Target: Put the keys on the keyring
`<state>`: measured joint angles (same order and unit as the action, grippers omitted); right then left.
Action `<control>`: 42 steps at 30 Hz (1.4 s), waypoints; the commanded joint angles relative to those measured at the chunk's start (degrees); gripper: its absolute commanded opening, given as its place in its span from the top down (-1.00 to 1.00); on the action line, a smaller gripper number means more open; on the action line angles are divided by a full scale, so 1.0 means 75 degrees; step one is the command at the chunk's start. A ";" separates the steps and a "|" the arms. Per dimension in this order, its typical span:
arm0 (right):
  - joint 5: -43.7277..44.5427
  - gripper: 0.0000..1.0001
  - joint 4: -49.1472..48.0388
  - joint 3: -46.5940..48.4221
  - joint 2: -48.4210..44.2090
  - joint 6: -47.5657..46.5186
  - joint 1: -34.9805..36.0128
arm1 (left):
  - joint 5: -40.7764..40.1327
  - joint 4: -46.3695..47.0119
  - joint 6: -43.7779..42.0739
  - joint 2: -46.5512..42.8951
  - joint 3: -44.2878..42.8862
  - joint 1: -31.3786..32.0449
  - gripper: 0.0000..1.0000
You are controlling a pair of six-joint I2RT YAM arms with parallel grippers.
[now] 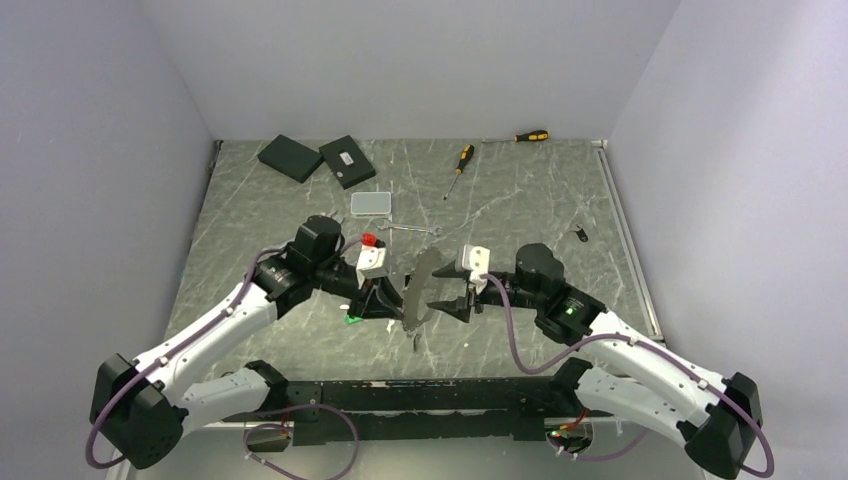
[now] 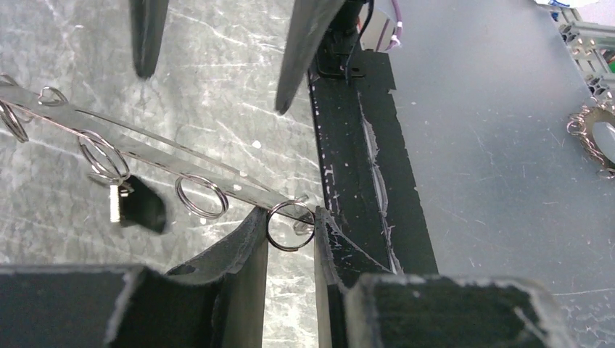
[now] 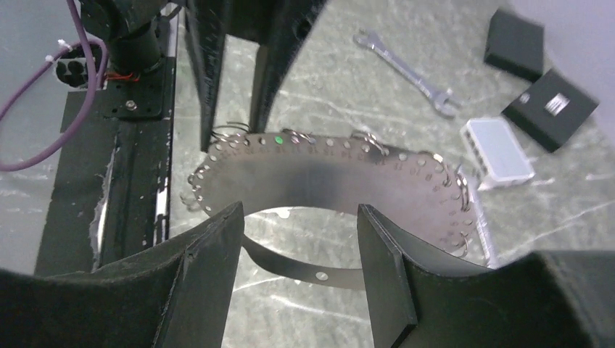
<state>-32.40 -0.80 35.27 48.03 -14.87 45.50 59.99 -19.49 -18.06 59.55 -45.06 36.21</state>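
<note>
**Left jaws pinch the keyring; right jaws stand wide around it**

Over the grey marbled table (image 1: pixel 520 200), our left gripper (image 2: pixel 290 225) has its jaws drawn in narrow on one end of the keyring (image 3: pixel 326 170). The keyring is a flat, curved metal band with holes and small split rings along its edge, and it is held up on edge. Our right gripper (image 3: pixel 299 210) has its jaws spread wide, one finger on each side of the band's middle, and we see neither touching it. A black-headed key (image 2: pixel 141 206) hangs from a ring farther along the band, beyond the left fingertips. One small ring (image 2: pixel 290 250) hangs between the left jaws. What looks like a small dark key (image 1: pixel 580 234) lies on the table, well apart from both jaws.
</note>
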 commanded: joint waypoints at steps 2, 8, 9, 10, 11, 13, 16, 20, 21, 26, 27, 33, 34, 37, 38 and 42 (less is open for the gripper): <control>-0.0948 -0.20 -0.0935 0.0063 -0.0295 -0.1418 0.0164 | 0.0515 0.0153 0.0129 0.0174 -0.0424 -0.0303 1.00; -0.1087 -0.13 -0.0561 0.0127 -0.0194 -0.2850 0.0891 | 0.1439 -0.0524 -0.0279 0.0543 -0.0726 -0.0342 1.00; -0.1137 -0.10 -0.0340 0.0251 -0.0072 -0.3026 0.0984 | 0.1725 -0.0675 -0.0382 0.0628 -0.0803 -0.0340 1.00; -0.1165 -0.07 -0.0165 0.0404 0.0045 -0.3215 0.1089 | 0.1933 -0.0795 -0.0482 0.0700 -0.0855 -0.0342 1.00; -0.1173 -0.03 0.0018 0.0544 0.0157 -0.3405 0.1190 | 0.2092 -0.0864 -0.0537 0.0743 -0.0885 -0.0341 1.00; -0.1132 0.08 0.0070 0.0725 0.0348 -0.3660 0.1354 | 0.2337 -0.0961 -0.0629 0.0798 -0.0916 -0.0337 1.00; -0.0917 0.21 0.0391 0.0821 0.0608 -0.3939 0.1525 | 0.2729 -0.1164 -0.0842 0.0840 -0.0950 -0.0342 1.00; -0.0743 0.31 0.0376 0.0901 0.0803 -0.4110 0.1710 | 0.2820 -0.1402 -0.0961 0.0978 -0.0987 -0.0327 1.00; -0.0723 0.31 0.0392 0.0941 0.0862 -0.4135 0.1750 | 0.2824 -0.1447 -0.0970 0.1013 -0.0997 -0.0327 1.00; -0.0654 0.31 0.0550 0.1169 0.1012 -0.4311 0.1886 | 0.2884 -0.1517 -0.0996 0.1091 -0.1011 -0.0293 1.00; -0.0649 0.31 0.0552 0.1185 0.0997 -0.4331 0.1909 | 0.2853 -0.1512 -0.0974 0.1102 -0.1006 -0.0292 1.00; -0.0684 0.32 0.0457 0.1212 0.1049 -0.4366 0.1955 | 0.2921 -0.1549 -0.0992 0.1107 -0.1000 -0.0258 1.00; -0.0695 0.32 0.0459 0.1231 0.1094 -0.4378 0.1969 | 0.2926 -0.1562 -0.0996 0.1116 -0.1000 -0.0257 1.00; -0.0721 0.34 0.0489 0.1310 0.1197 -0.4414 0.1995 | 0.2976 -0.1593 -0.1007 0.1152 -0.1022 -0.0245 1.00; -0.0725 0.35 0.0498 0.1326 0.1217 -0.4424 0.2012 | 0.2979 -0.1623 -0.1037 0.1162 -0.1023 -0.0237 1.00; -0.0720 0.44 0.0531 0.1402 0.1293 -0.4510 0.2052 | 0.2963 -0.1651 -0.1045 0.1160 -0.1023 -0.0211 1.00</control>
<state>-37.34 3.86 42.85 57.17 -46.96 60.23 78.30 -32.25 -23.31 68.38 -49.98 34.09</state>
